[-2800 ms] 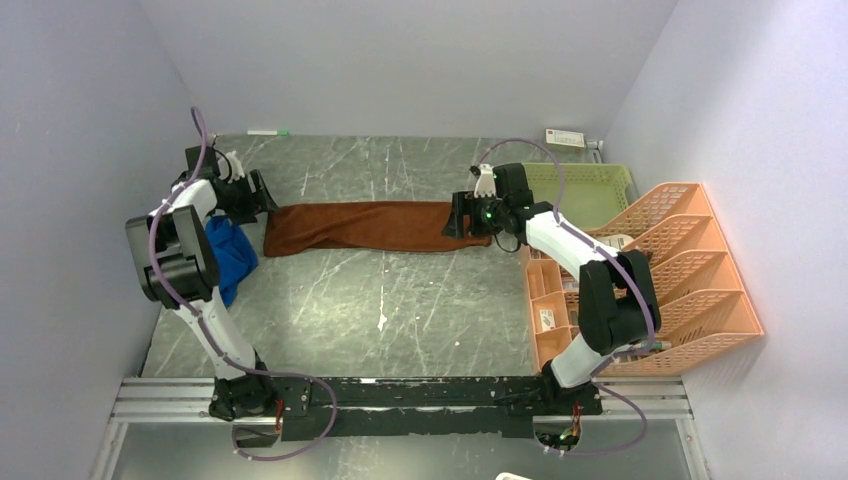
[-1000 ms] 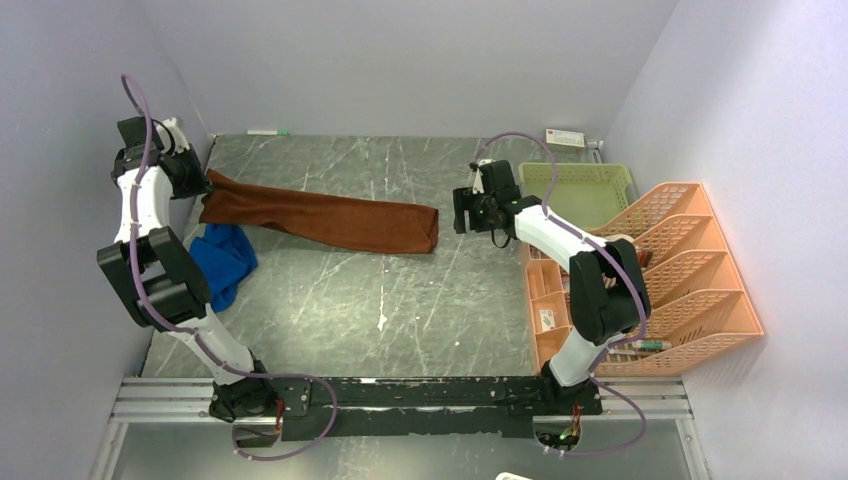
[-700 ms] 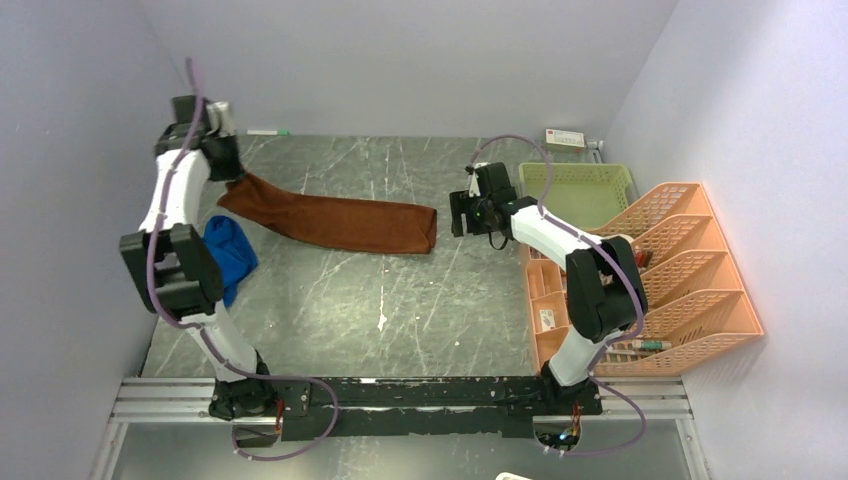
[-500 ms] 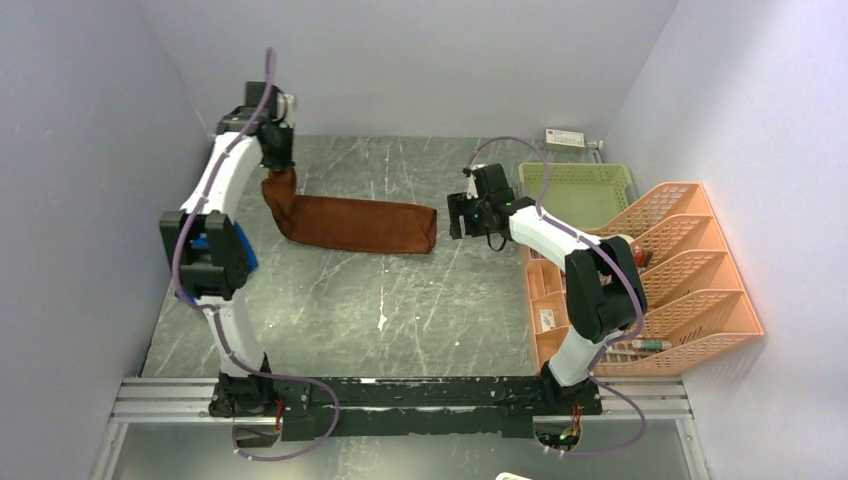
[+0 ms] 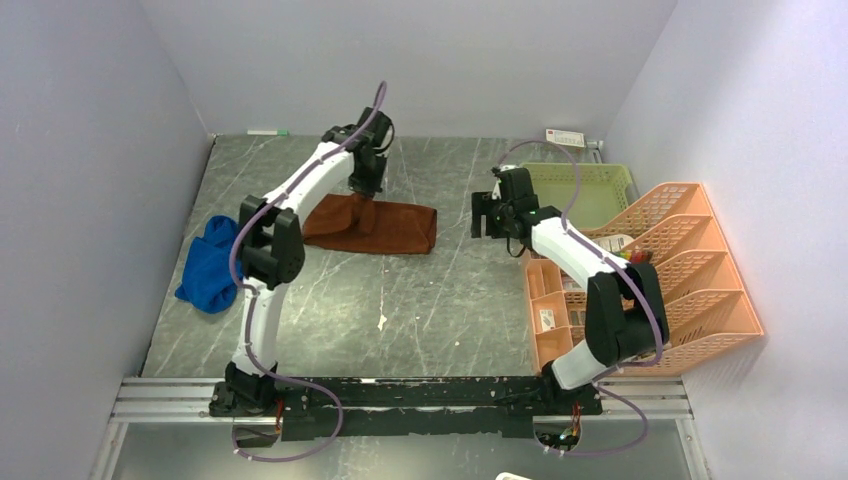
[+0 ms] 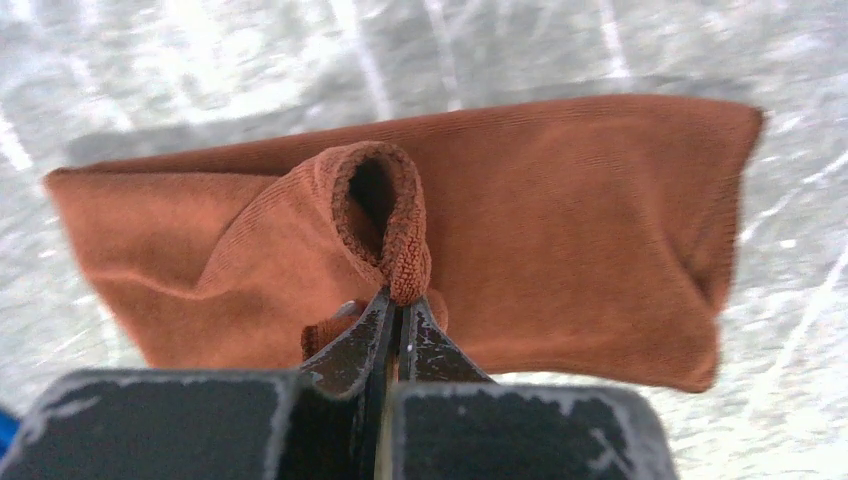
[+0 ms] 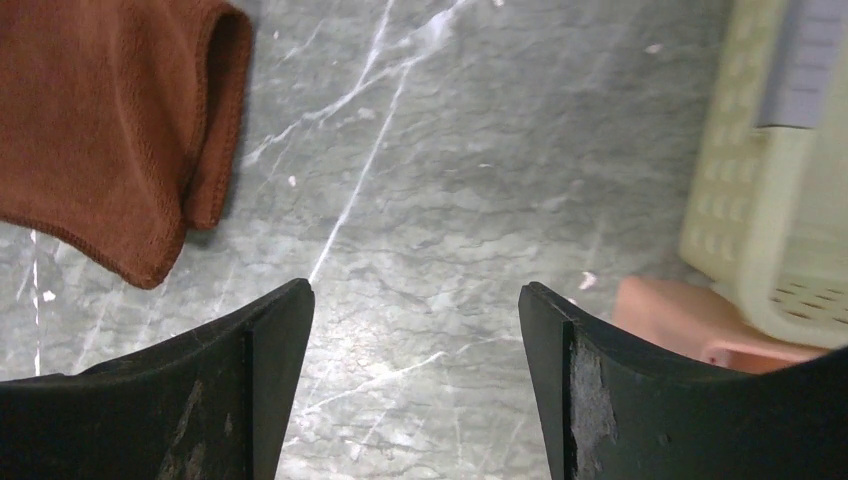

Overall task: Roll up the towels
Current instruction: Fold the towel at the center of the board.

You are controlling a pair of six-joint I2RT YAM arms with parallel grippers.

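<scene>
The brown towel (image 5: 395, 228) lay on the far middle of the table (image 5: 400, 310), its left part doubled back over the rest. One hem was lifted into a small loop, pinched between the closed jaws of the left gripper (image 6: 398, 300) right above the cloth. The blue towel (image 5: 208, 268) sat crumpled at the table's left edge, well apart. The right gripper (image 7: 415, 295) hovered with jaws wide and empty over bare table, just beside the brown towel's right end, near the green basket (image 5: 585, 190) and the orange rack (image 5: 690, 280).
</scene>
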